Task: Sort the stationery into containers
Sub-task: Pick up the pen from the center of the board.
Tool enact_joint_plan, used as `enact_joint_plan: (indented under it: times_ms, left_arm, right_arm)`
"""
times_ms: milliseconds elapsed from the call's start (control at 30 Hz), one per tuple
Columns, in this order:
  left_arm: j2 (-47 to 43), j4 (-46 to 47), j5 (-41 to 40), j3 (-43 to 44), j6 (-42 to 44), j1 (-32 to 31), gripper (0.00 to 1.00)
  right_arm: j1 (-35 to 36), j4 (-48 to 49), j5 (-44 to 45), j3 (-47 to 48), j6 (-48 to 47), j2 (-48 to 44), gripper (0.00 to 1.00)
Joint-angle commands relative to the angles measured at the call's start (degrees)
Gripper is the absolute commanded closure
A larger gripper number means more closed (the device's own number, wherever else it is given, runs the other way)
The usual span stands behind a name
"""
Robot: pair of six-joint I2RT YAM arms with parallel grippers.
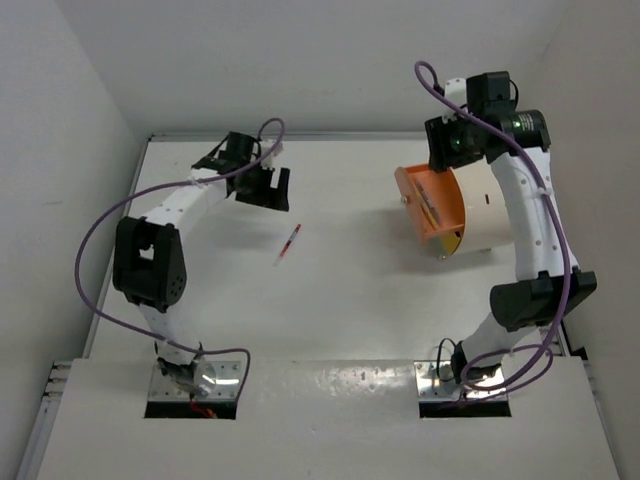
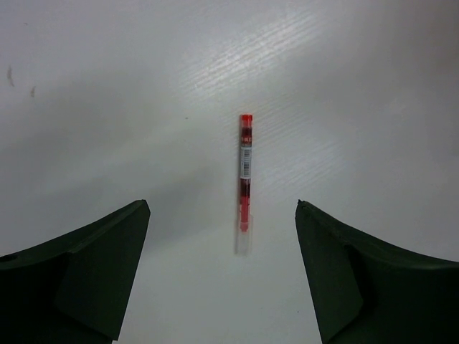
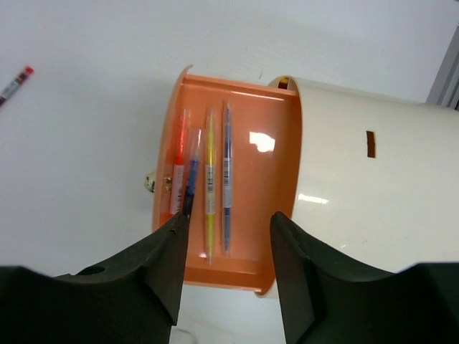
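While the cream drum stands at right with its orange drawer out, holding four pens | right gripper above drawer, jaws half apart, empty | left gripper spread wide, empty, over red pen mid-table | judgement: descend straight, straddle barrel's labelled middle, close gently against rolling.

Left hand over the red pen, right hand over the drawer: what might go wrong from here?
The red pen is thin and flat on the table; the open left hand may scrape the table or roll it away. The blue pen in the orange drawer lies slanted, its end well below the right hand; lifting away shouldn't drag it out.
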Motion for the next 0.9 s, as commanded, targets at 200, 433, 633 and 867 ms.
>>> enact_joint_plan:
  times_ms: [200, 433, 633, 867]
  left_arm:
    - [8.0, -5.1, -16.2, -0.4, 4.4, -9.5, 0.18]
    - [12.8, -5.0, -20.8, -1.4, 3.7, -11.8, 0.30]
    - [15.4, -3.5, -22.8, -1.4, 3.4, -13.0, 0.52]
    - [18.0, -2.1, -25.0, -2.3, 3.1, -14.8, 0.62]
  right_arm:
    - [0.6, 0.5, -3.3, 5.6, 4.8, -7.0, 0.49]
    - [0.7, 0.4, -3.2, 4.1, 4.7, -7.9, 0.49]
    - [0.6, 0.7, -3.2, 3.2, 4.7, -7.8, 0.49]
    - [0.6, 0.6, -3.2, 3.1, 4.6, -7.9, 0.49]
